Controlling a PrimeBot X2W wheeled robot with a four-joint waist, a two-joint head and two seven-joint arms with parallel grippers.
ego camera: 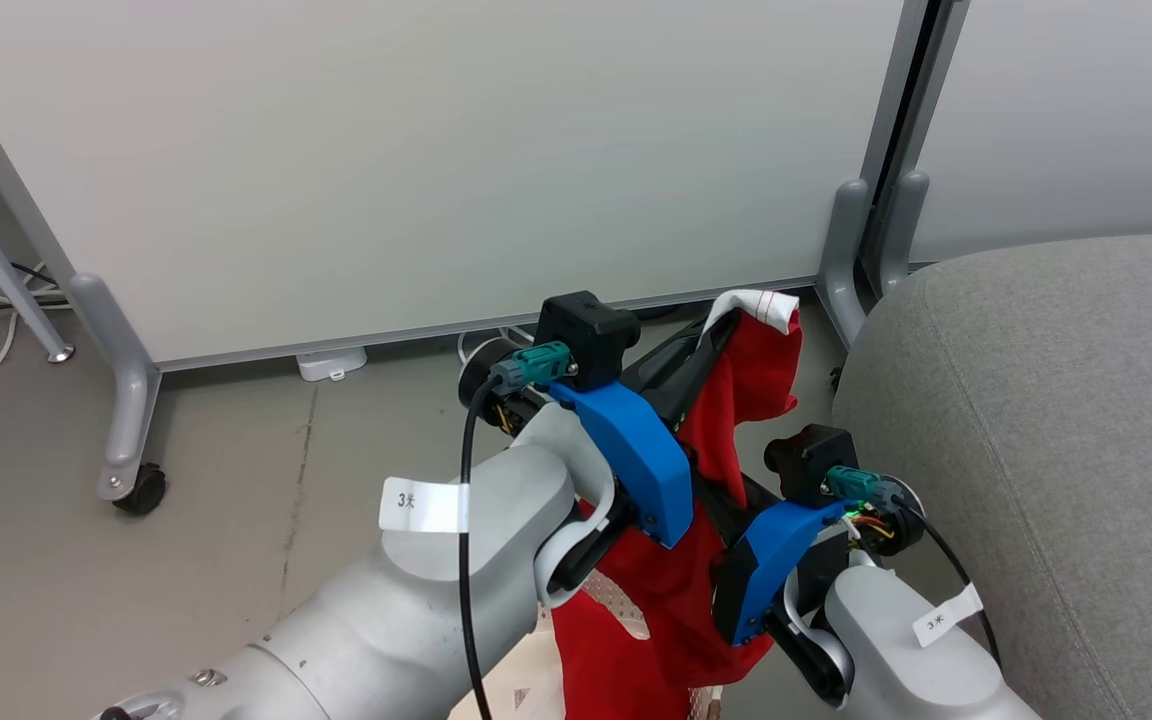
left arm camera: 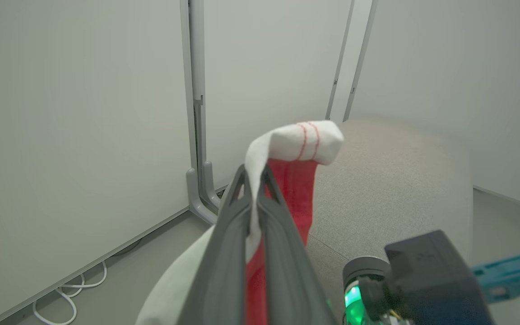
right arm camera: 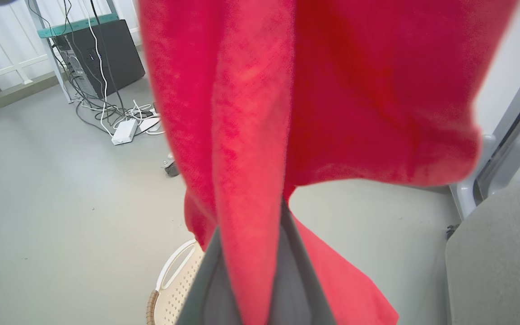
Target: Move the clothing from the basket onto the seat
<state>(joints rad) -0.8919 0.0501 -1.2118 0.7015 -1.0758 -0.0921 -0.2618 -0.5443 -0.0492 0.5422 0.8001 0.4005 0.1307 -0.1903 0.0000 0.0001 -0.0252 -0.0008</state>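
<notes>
one garment [ego camera: 748,378], one basket [right arm camera: 176,291], one seat [ego camera: 1036,400]

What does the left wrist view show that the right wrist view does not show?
Left wrist view: the left claw is shut on the white striped trim of the red clothing. The right arm's black wrist block, with a green light, is at the lower right.
Right wrist view: the right claw is shut on plain red cloth. The basket stands on the floor below, and a black computer with cables stands beyond.
Both: the red clothing and the grey seat.
</notes>
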